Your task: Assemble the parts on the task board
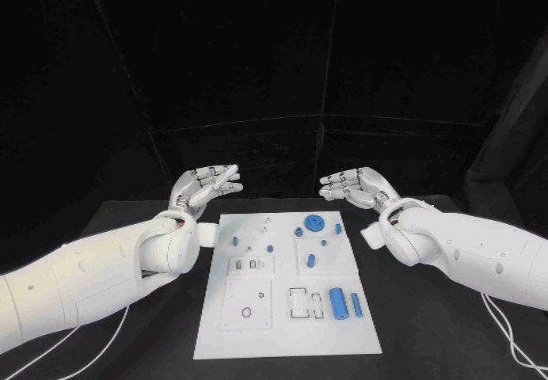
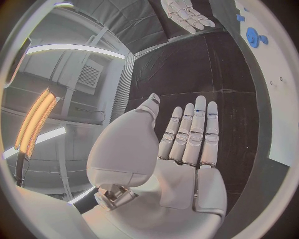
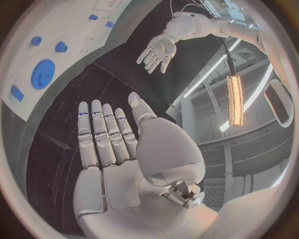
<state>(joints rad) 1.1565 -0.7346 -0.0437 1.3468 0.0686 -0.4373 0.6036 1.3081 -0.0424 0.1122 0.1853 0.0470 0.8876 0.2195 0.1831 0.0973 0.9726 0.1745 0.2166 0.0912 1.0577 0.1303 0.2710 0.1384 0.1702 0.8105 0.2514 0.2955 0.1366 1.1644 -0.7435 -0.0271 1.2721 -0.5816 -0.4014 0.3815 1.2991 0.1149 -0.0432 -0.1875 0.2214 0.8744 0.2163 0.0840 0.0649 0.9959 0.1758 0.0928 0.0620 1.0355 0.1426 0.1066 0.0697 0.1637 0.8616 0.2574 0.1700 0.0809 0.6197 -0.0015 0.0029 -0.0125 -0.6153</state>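
Head view: the task board (image 1: 286, 332) lies flat in the middle of the black table (image 1: 137, 348), long side running away from the robot. Blue parts sit on it: a large disc (image 1: 313, 221) at the far end with smaller round pieces (image 1: 298, 232) beside it, a small peg (image 1: 234, 240) near the left edge, and a thick cylinder (image 1: 337, 301) with a thinner rod (image 1: 356, 305) just beside it toward the near right. The left hand (image 1: 206, 186) hovers beyond the board's far left corner, palm up, fingers together and straight, holding nothing. The right hand (image 1: 356, 187) mirrors it beyond the far right corner, fingers side by side, likewise empty. Both hands are clear of the board.

Left wrist view: the left hand (image 2: 187, 149) is flat and open, fingers (image 2: 199, 124) straight and side by side, thumb out, nothing in the palm. Black table beneath; the board's edge (image 2: 274, 74) with the blue disc (image 2: 252, 37) is off to one side. The right hand (image 2: 187, 14) is visible in the distance, open.

Right wrist view: the right hand (image 3: 115, 149) is open flat, fingers (image 3: 96, 129) extended, empty. The board (image 3: 93, 30) carries the blue disc (image 3: 43, 74) and small pieces (image 3: 61, 47). The left hand (image 3: 159, 50) is across from it, fingers together.
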